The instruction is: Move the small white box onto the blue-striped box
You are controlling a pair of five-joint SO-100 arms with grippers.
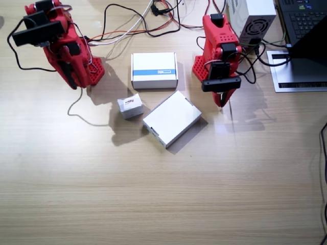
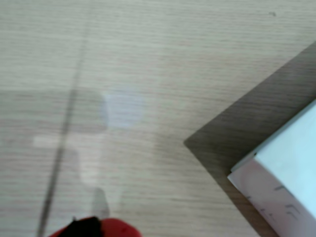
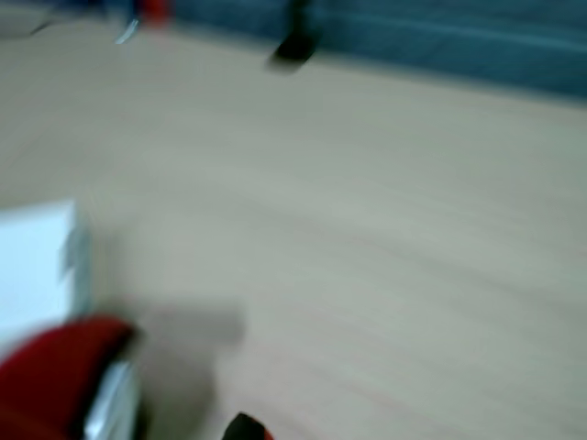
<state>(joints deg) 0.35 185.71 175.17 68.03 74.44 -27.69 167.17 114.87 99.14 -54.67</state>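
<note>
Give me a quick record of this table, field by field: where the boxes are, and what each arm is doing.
small white box: on the table, apart from other boxes
blue-striped box: flat, behind it, top bare
plain white box: flat, angled, beside the small one
left gripper: raised, pointing out over the table, holds nothing
right gripper: tucked at its base, state unclear
task: under way

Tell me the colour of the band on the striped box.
Blue, across the white top of the blue-striped box; clearest in the fixed view.

The small white box [image 1: 130,106] lies on the table near the blue-striped box [image 1: 154,70].
</note>
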